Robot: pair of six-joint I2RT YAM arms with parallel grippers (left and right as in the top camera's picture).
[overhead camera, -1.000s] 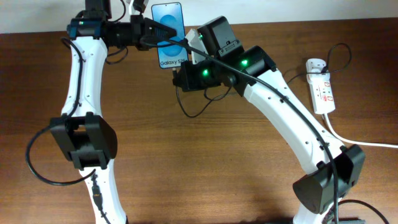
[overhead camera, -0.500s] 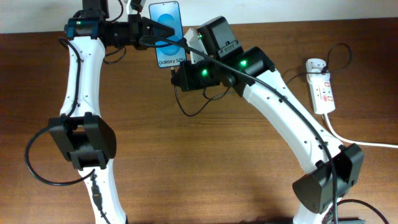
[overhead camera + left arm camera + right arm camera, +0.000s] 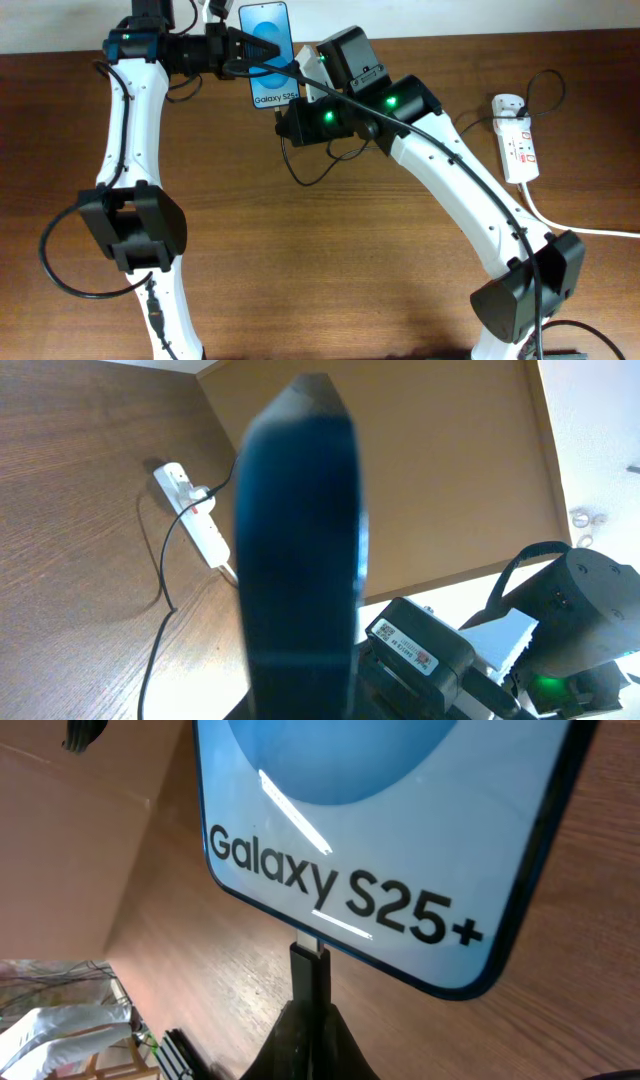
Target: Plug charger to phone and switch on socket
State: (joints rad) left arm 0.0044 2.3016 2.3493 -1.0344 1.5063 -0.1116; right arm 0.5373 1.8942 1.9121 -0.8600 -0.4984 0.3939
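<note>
The phone [image 3: 268, 50], blue screen with black "Galaxy S25+" text, is held off the table at the back by my left gripper [image 3: 248, 54], which is shut on its side. In the left wrist view the phone [image 3: 300, 550] is a dark blurred slab filling the middle. My right gripper [image 3: 310, 1025] is shut on the charger's black plug tip [image 3: 310, 965], whose end meets the phone's [image 3: 400, 820] bottom edge. In the overhead view my right gripper [image 3: 287, 110] sits just below the phone's foot. The socket [image 3: 517, 145] lies at the right, well away from both grippers.
The charger's thin black cable [image 3: 305, 175] loops on the table under my right arm and runs to the white adapter [image 3: 507, 103]. The socket's thick white cord [image 3: 570, 228] trails off to the right edge. The socket also shows in the left wrist view [image 3: 195, 510].
The phone and my left gripper have shifted slightly up and to the left since a second ago. My right gripper stays at the phone's foot with the plug tip.
</note>
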